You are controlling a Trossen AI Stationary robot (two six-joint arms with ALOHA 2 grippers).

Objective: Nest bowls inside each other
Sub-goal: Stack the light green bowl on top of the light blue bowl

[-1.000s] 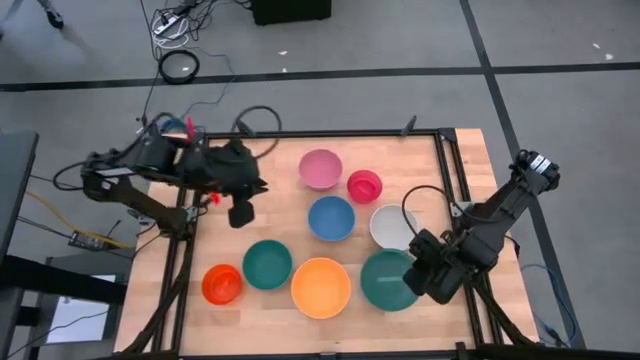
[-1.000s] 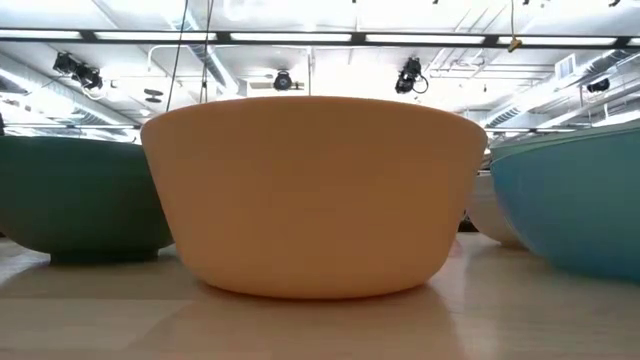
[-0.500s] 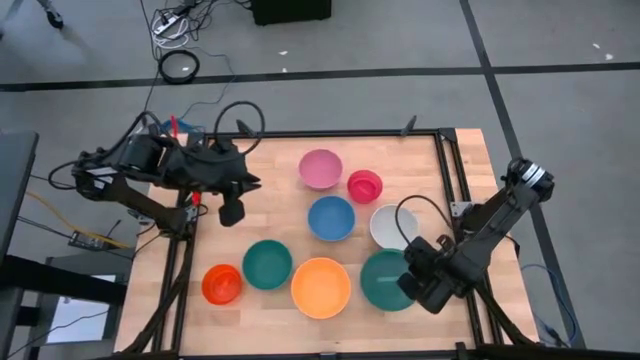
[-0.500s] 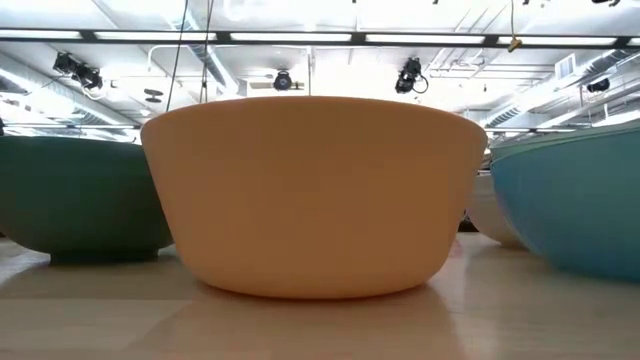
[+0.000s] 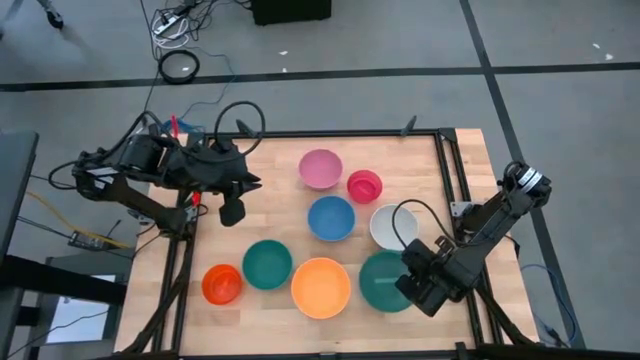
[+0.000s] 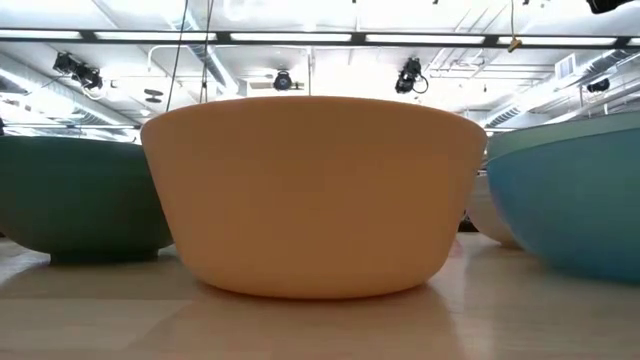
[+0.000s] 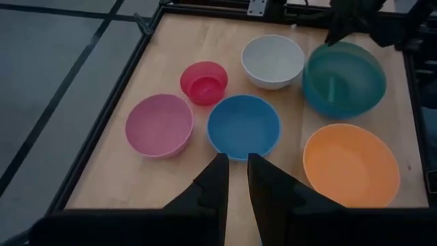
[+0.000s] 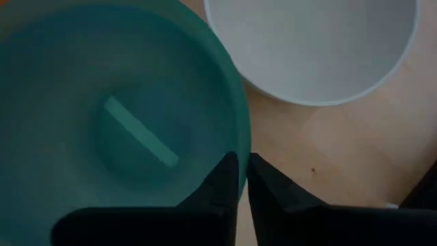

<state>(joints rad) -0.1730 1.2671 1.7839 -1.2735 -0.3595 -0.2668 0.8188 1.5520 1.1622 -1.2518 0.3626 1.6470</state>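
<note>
Eight bowls stand on their bases on the wooden table. At the back are the pink (image 5: pixel 320 168), magenta-red (image 5: pixel 364 185), blue (image 5: pixel 331 217) and white (image 5: pixel 388 226) ones. Nearer the front are the orange-red (image 5: pixel 222 284), teal (image 5: pixel 267 264) and large orange (image 5: pixel 321 287) ones, and the large light blue bowl (image 5: pixel 383 280). My right gripper (image 5: pixel 415 284) is down at that bowl's right rim, shut on it. My left gripper (image 5: pixel 232 213) hangs above the table's left side, its fingers (image 7: pixel 218 179) nearly together with nothing between them. My right gripper holds the large light blue bowl by its rim on the side toward the white bowl (image 8: pixel 241 147). One finger (image 8: pixel 224 179) is inside the bowl and the other (image 8: pixel 268 186) outside. The fingers come steeply from above. The bowl's base is still on the table.
A black frame (image 5: pixel 440 190) borders the table along its right, left and far sides. The white bowl (image 8: pixel 314 48) stands close beside the gripped rim. In the low view the large orange bowl (image 6: pixel 310 195) fills the middle, between the teal one (image 6: pixel 80 200) and the light blue one (image 6: pixel 570 200).
My right gripper has sunk onto the right rim of the large light blue bowl. In the low view that bowl's rim has shifted slightly up and toward the orange bowl.
</note>
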